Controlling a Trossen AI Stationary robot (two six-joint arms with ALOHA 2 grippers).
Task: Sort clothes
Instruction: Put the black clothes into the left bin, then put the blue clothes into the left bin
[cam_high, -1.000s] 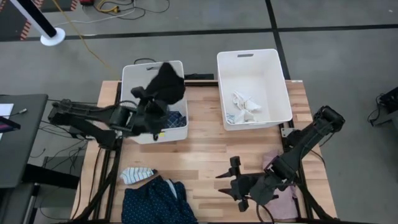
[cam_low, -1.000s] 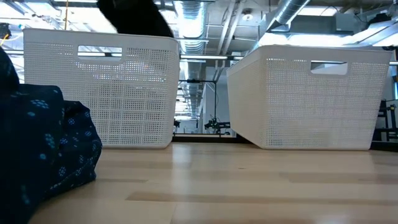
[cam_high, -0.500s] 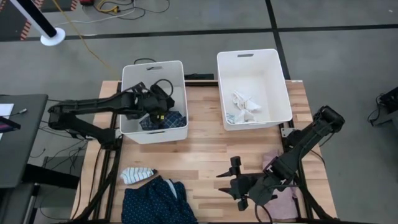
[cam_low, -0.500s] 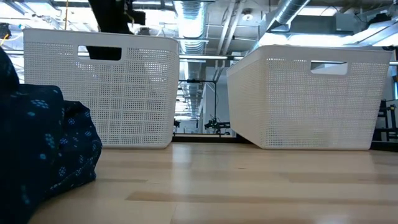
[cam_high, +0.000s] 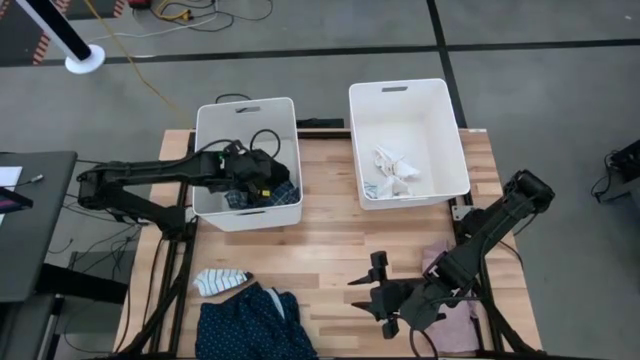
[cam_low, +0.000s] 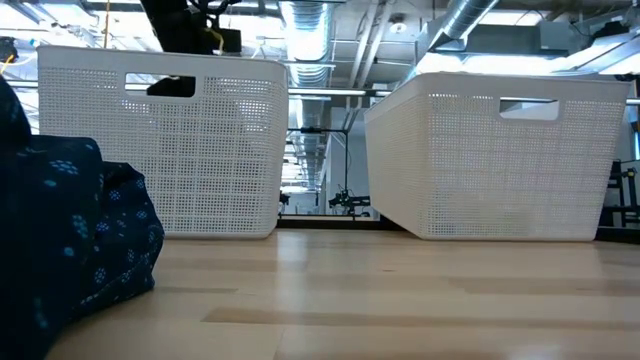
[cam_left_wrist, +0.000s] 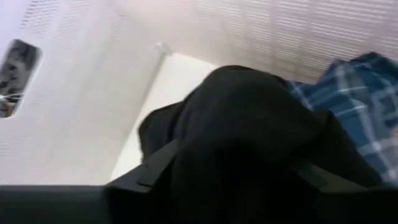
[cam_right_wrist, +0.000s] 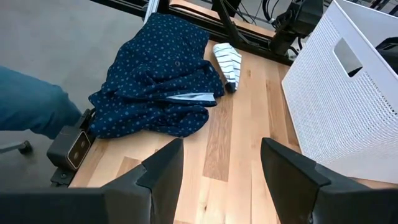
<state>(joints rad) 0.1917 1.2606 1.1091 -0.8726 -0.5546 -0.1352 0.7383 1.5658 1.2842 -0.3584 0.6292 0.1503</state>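
My left gripper (cam_high: 255, 175) reaches down into the left white bin (cam_high: 210, 120). A black garment (cam_left_wrist: 249, 124) is heaped between its spread fingers, next to a blue plaid garment (cam_left_wrist: 354, 106) in the same bin. White garments (cam_high: 390, 170) lie in the right bin (cam_high: 440, 100). At the near left of the table lie a navy patterned garment (cam_right_wrist: 155, 81) and a blue-white striped one (cam_right_wrist: 229, 62). My right gripper (cam_right_wrist: 221, 180) hangs open over the near middle of the table, holding nothing. A pale pink garment (cam_high: 455, 320) lies under the right arm. My left gripper has the black garment bunched between and over its two fingers (cam_left_wrist: 158, 165), which stand apart. The fingers come slanting down from the table's left side. The garment's far part (cam_left_wrist: 161, 124) rests on the bin's floor; the cloth hides where the pads meet it.
The two bins stand side by side at the table's far edge, with bare wood (cam_high: 330, 240) between and in front of them. A person's blue trouser leg shows beyond the table's near left corner in the right wrist view.
My left gripper has gone down from above the left bin into the bin, turning as it went. The black garment, held high over the bin a second ago, has sunk with it inside the walls.
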